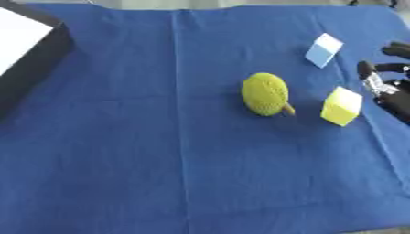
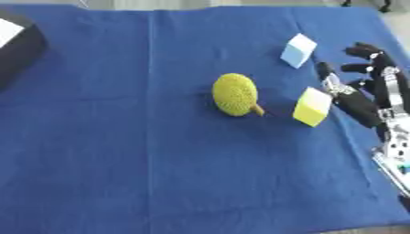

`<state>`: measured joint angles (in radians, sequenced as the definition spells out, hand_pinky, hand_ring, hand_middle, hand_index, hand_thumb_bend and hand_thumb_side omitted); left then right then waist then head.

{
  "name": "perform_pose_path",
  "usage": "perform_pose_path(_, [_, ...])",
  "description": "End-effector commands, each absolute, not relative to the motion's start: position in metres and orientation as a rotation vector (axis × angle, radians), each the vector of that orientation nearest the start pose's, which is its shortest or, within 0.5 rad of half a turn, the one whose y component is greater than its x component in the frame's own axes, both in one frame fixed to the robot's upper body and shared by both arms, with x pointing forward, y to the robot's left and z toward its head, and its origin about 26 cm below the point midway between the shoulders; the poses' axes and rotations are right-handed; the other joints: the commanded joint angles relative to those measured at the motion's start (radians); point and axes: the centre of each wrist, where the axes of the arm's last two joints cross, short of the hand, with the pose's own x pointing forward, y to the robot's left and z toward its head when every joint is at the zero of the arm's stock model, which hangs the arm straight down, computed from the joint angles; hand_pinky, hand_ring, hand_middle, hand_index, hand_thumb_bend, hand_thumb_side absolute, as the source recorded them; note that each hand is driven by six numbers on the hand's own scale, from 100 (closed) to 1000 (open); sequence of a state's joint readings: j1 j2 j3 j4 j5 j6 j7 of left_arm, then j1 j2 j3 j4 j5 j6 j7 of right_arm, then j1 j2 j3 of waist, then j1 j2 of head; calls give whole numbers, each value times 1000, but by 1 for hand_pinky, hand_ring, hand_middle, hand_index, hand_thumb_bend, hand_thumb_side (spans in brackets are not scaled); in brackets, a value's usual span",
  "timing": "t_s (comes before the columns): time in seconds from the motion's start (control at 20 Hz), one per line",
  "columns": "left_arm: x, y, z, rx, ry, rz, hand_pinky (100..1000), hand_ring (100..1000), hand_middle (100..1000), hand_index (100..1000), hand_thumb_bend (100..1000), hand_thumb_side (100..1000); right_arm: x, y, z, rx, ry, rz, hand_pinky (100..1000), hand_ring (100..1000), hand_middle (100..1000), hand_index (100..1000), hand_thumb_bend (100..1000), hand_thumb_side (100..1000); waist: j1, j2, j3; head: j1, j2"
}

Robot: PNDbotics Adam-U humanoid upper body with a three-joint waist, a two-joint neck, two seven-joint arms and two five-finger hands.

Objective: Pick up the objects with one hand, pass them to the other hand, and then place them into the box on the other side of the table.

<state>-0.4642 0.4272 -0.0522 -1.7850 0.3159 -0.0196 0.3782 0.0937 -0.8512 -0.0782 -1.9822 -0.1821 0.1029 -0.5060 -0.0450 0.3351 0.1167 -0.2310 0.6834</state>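
A bumpy yellow-green fruit [image 1: 265, 93] with a short brown stem lies near the middle of the blue cloth [image 1: 160, 151]. To its right stands a yellow block [image 2: 312, 106], and farther back a light blue block [image 2: 299, 50]. My right hand [image 2: 364, 87] comes in from the right edge, open, with its fingers spread just right of the yellow block and not touching it. The black box [image 1: 32, 55] with a white inside sits at the far left corner. My left hand does not show.
The blue cloth covers the whole table, with a fold line running front to back left of centre. The table's front edge shows at the lower right. Broad bare cloth lies between the fruit and the box.
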Motion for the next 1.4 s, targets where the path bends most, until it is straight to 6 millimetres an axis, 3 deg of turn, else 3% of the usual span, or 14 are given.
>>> perform_pose_path(0.05, [344,272,218,120,-2248,81,707,628,680,765,153,737,247,-382,196,-875,-1823,276,537,736,895,794,464,483,-1,-25,-3,-1,-2])
perform_pose_path(0.85, [341,270,220,103,-2257,70,707,628,679,765,144,736,259,-384,274,-1039,-1621,528,652,777,905,832,527,498,11,-18,0,-15,-15])
perform_pose_path(1.05, [339,271,223,109,-2263,52,708,627,679,765,126,730,260,-381,287,-1074,-1579,556,674,785,908,840,535,516,14,-13,9,-15,-19])
perform_pose_path(1.1, [338,271,226,110,-2268,43,708,628,679,765,125,729,260,-381,290,-1078,-1576,560,678,787,908,842,500,519,14,-11,11,-16,-22])
perform_pose_path(1.15, [337,271,228,110,-2277,34,708,628,680,765,117,720,261,-380,291,-1081,-1570,563,683,790,911,846,541,529,14,-8,14,-17,-26])
perform_pose_path(1.4, [333,270,240,104,-2310,-5,708,628,680,766,100,709,261,-378,300,-1122,-1539,581,716,806,920,861,571,529,11,4,24,-18,-48])
